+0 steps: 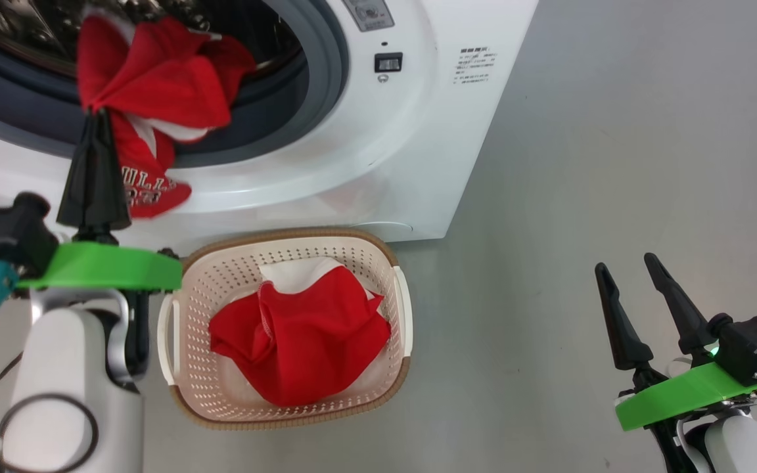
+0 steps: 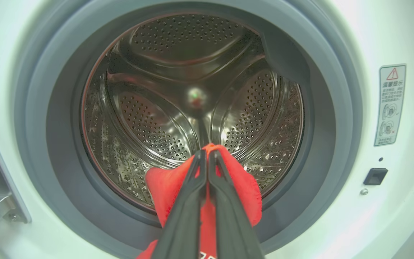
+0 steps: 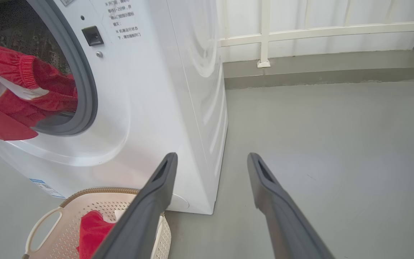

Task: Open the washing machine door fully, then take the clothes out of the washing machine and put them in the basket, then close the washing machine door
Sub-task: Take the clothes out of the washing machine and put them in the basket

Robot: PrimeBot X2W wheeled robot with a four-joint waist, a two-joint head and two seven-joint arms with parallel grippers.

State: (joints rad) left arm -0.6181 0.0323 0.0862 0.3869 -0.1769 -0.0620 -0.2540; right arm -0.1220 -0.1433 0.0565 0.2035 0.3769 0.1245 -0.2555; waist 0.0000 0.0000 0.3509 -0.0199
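Left gripper (image 1: 97,115) is closed tight on a bunched fold of the red jersey (image 1: 155,79), its fingers pressed together with cloth showing on both sides in the left wrist view (image 2: 207,154). The grip point sits at the lower edge of the washer (image 1: 378,131) mouth, in front of the grey ring (image 2: 336,108). The jersey is part in, part out: the upper bunch lies within the ring, and the lower tail, with white trim and partial white lettering, hangs over the lip onto the white front panel. The steel drum (image 2: 178,90) behind the grip shows bare perforated wall. The basket (image 1: 378,253) stands on the grey floor (image 1: 615,131), just in front of the washer's base and just beside the left forearm. It holds a second red garment (image 1: 299,341) with white lining, crumpled across its bottom. Right gripper (image 1: 626,263) is spread wide and holds nothing. It is over bare floor, well apart from basket and washer, with its fingertips pointing past the washer's front corner (image 3: 211,158).
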